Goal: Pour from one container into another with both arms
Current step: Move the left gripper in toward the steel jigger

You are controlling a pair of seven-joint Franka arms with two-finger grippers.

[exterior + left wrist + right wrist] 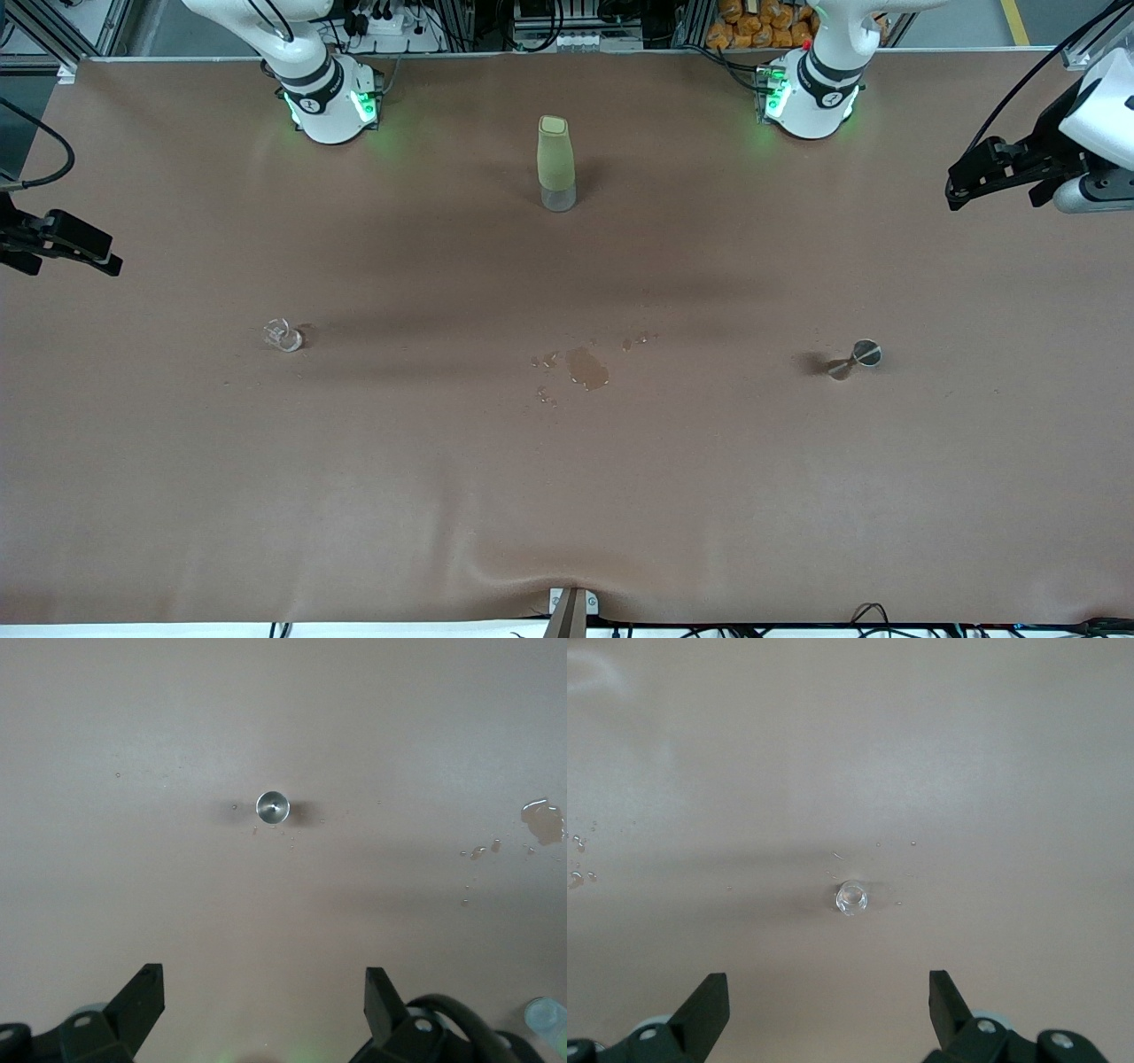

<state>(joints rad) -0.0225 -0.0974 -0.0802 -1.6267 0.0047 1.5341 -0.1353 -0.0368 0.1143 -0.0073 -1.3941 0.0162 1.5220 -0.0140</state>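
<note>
A small clear glass cup stands toward the right arm's end of the table. A metal jigger stands toward the left arm's end. My left gripper hangs open and empty over the table's edge at its own end. In the left wrist view the jigger shows its round mouth, well clear of the open left gripper. My right gripper hangs open and empty over its end of the table. In the right wrist view the glass cup sits apart from the open right gripper.
A tall green bottle with a clear base stands midway between the two arm bases. A small puddle with scattered drops lies on the brown table cover, between the cup and the jigger. The puddle also shows in the left wrist view.
</note>
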